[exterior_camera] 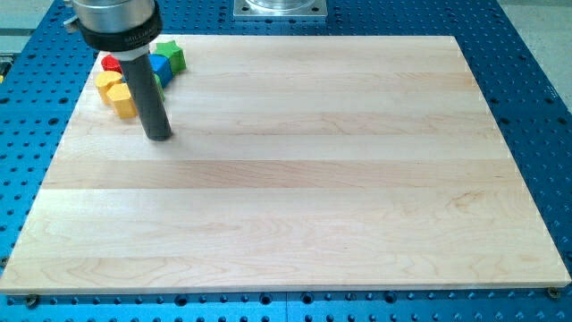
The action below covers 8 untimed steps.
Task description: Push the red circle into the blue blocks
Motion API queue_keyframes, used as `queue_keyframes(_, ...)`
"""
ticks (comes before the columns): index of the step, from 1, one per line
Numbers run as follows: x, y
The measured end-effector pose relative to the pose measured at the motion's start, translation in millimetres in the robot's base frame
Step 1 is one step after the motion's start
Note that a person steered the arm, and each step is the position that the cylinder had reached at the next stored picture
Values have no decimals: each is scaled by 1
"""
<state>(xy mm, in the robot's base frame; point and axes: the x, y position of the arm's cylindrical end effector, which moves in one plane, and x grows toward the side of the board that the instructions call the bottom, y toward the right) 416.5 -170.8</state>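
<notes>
A cluster of small blocks sits at the wooden board's (295, 179) upper left corner. A red block (110, 63), partly hidden by the rod, lies at the cluster's left. A blue block (159, 66) shows just right of the rod, touching a green star-like block (172, 54). Two yellow blocks (113, 86) (122, 101) lie below the red one. My tip (158, 136) rests on the board just below and right of the cluster, close to the lower yellow block. The rod hides the middle of the cluster.
The board lies on a blue perforated table (536, 80). A grey metal mount (281, 8) stands at the view's top centre. The arm's wide dark collar (116, 22) hangs over the board's upper left corner.
</notes>
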Motion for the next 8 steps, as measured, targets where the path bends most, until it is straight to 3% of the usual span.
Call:
queue_keyframes(1,7,-14)
queue_keyframes(2,7,-94)
queue_keyframes(3,4,-134)
queue_keyframes(8,-148,-133)
